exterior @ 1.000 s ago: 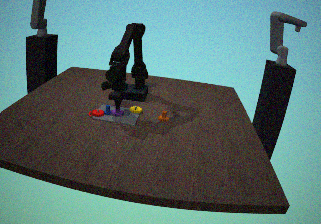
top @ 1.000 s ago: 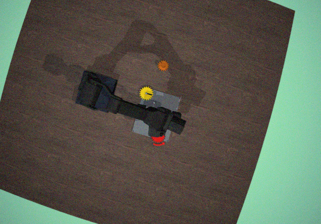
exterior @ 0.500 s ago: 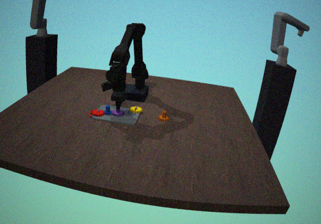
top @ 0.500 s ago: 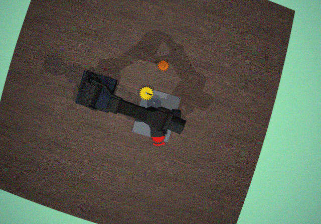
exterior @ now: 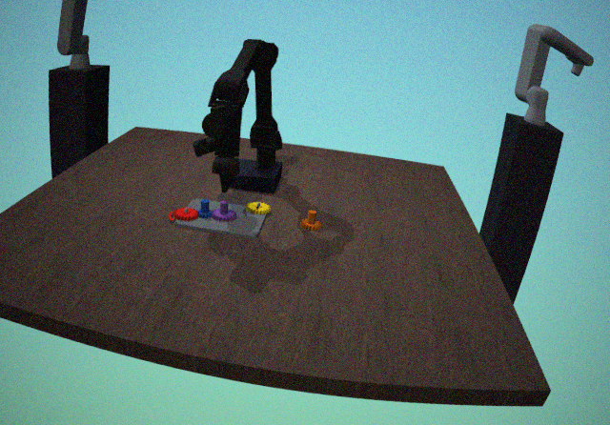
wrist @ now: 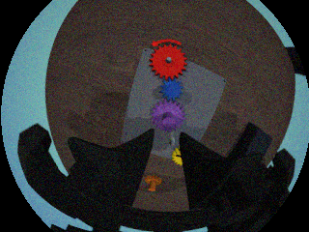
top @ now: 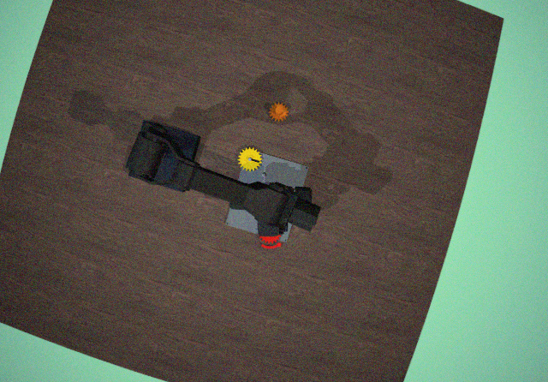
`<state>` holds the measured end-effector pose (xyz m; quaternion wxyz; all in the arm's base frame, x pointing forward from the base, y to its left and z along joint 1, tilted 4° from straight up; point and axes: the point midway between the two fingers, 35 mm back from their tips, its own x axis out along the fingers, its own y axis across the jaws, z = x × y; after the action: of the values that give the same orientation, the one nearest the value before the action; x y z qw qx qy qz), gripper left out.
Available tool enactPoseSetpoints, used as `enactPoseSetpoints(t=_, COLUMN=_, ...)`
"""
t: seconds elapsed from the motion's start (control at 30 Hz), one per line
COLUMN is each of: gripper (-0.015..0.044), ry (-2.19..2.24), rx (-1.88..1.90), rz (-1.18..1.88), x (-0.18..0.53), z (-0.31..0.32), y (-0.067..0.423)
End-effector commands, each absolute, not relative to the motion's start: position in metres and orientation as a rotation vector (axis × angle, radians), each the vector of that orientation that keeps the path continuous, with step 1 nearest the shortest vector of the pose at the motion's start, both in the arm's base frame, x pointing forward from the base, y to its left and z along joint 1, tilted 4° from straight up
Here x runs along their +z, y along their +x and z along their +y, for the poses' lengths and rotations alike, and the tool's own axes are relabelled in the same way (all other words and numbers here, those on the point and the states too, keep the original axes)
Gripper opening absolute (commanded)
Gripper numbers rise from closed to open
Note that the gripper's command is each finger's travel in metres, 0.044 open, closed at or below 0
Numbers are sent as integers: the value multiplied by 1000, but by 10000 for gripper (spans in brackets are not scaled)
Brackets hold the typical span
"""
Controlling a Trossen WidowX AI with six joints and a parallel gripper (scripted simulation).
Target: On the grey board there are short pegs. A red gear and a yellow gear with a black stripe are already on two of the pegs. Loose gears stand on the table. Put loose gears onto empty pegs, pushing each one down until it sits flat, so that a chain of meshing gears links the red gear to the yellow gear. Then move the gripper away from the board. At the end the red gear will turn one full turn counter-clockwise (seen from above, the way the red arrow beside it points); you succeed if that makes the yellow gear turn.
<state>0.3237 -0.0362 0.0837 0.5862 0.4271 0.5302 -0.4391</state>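
Observation:
The red gear (top: pixel 270 239) (exterior: pixel 185 213) (wrist: pixel 160 65) and the yellow gear (top: pixel 247 164) (exterior: pixel 258 208) (wrist: pixel 177 157) sit at opposite ends of the grey board (top: pixel 292 175) (exterior: pixel 214 231) (wrist: pixel 139 97). A small blue gear (exterior: pixel 205 209) (wrist: pixel 171 90) sits beside the red gear, their teeth seeming to meet. A purple gear (exterior: pixel 224 212) (wrist: pixel 167 112) sits against the blue one. An empty peg (top: pixel 264 174) (wrist: pixel 172 139) shows between purple and yellow. A loose orange gear (top: pixel 278 111) (exterior: pixel 311 224) (wrist: pixel 153 182) stands on the table. My gripper (exterior: pixel 225 189) (wrist: pixel 166 134) is slightly open and empty, above the board.
The red arrow (top: pixel 271 246) (exterior: pixel 172 216) (wrist: pixel 169 41) curves beside the red gear. In the top view my arm (top: pixel 221 181) crosses over the board and hides the blue and purple gears. Two grey arms on dark pedestals (exterior: pixel 78 120) (exterior: pixel 521 189) stand beyond the table's edges.

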Motion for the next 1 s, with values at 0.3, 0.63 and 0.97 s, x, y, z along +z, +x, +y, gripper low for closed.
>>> enactPoseSetpoints(t=0.3, gripper=429, ry=-3, rx=-69, rz=1526, x=73, z=107, y=315)
enactPoseSetpoints(t=0.63, gripper=440, ry=-610, rx=520, rz=1471, x=67, z=186, y=278)
enactPoseSetpoints(t=0.97, gripper=440, ry=-610, rx=520, rz=1471, x=67, z=185, y=278)
